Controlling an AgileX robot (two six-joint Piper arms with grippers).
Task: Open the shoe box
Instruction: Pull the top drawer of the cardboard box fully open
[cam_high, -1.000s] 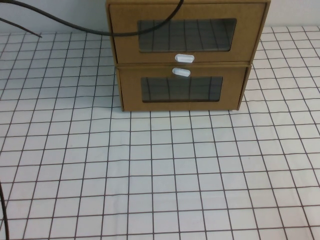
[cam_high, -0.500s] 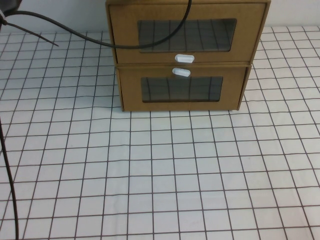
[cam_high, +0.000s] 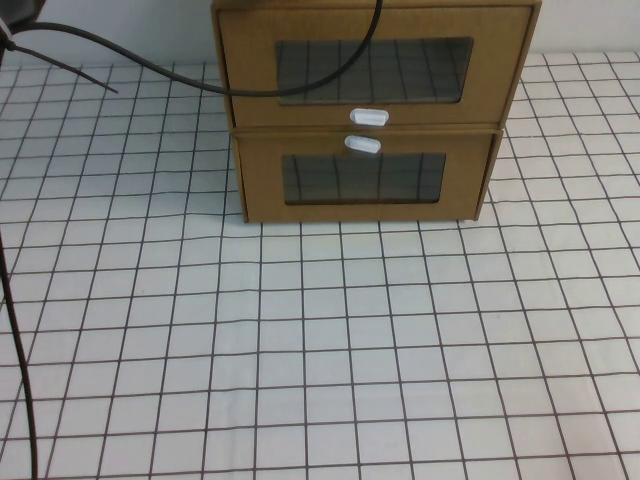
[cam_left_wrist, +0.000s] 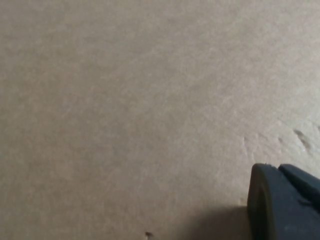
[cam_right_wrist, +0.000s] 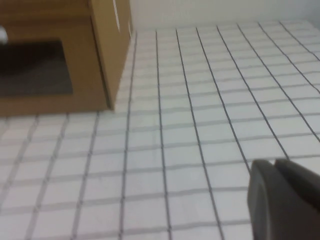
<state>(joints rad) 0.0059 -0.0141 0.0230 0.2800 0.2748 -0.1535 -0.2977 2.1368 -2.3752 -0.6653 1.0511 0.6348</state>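
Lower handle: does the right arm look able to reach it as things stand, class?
Probably yes. The right gripper, shut, hovers over the gridded table front-right of the shoe box; nothing stands between it and the lower handle. The left gripper sits close against cardboard.

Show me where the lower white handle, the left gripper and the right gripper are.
lower white handle (cam_high: 362, 144): high view, its middle, on the lower box (cam_high: 460, 170).
left gripper (cam_left_wrist: 281, 200): left wrist view, its dark tip, close to brown cardboard (cam_left_wrist: 125, 100).
right gripper (cam_right_wrist: 278, 195): right wrist view, its dark tip, above the gridded table (cam_right_wrist: 200, 125).

Matt, smooth cardboard shoe box (cam_high: 420, 115)
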